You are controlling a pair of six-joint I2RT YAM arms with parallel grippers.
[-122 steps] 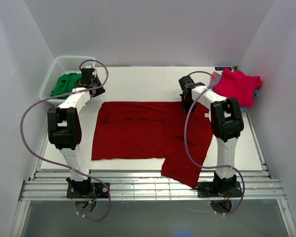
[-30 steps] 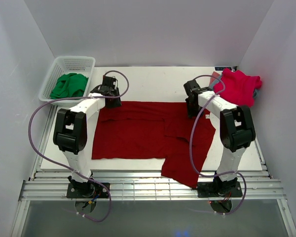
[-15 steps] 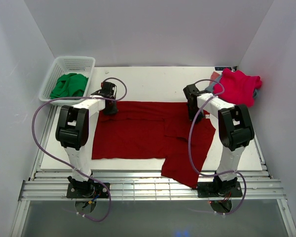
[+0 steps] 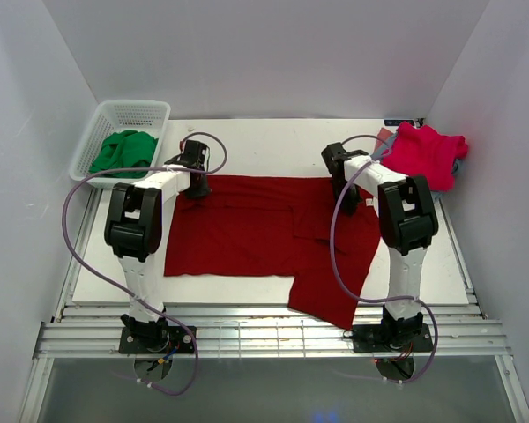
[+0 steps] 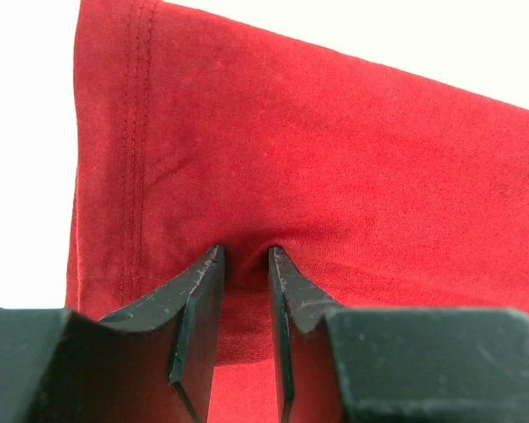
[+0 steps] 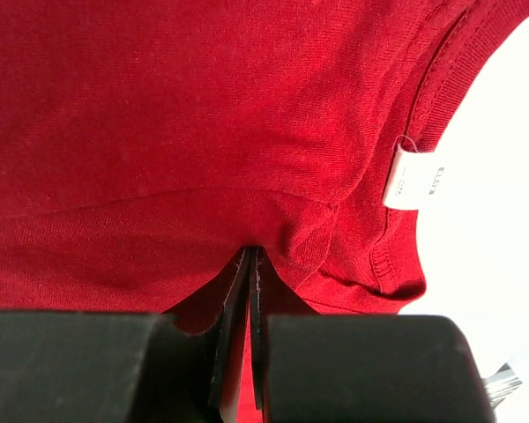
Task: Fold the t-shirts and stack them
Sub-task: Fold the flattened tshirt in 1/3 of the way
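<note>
The large dark red t-shirt (image 4: 247,229) lies spread on the white table, with one corner hanging over the front edge. My left gripper (image 4: 197,185) is at its far left corner, and in the left wrist view (image 5: 245,256) its jaws pinch a fold of the red cloth (image 5: 335,132) beside a stitched hem. My right gripper (image 4: 346,203) is at the shirt's far right, and in the right wrist view (image 6: 249,256) it is shut tight on the cloth (image 6: 159,106) next to the collar's white label (image 6: 413,179). The pink-red t-shirt (image 4: 423,152) lies on a grey-blue one (image 4: 459,167) at the far right.
A white basket (image 4: 101,119) holding green cloth (image 4: 123,150) stands at the far left corner. A metal rail (image 4: 247,339) runs along the table's front edge by the arm bases. White walls close in the sides and back.
The left gripper came down onto the shirt's far edge, closed on it, and both grippers drew it towards the back. The whole shirt slid a little away from the front edge.
</note>
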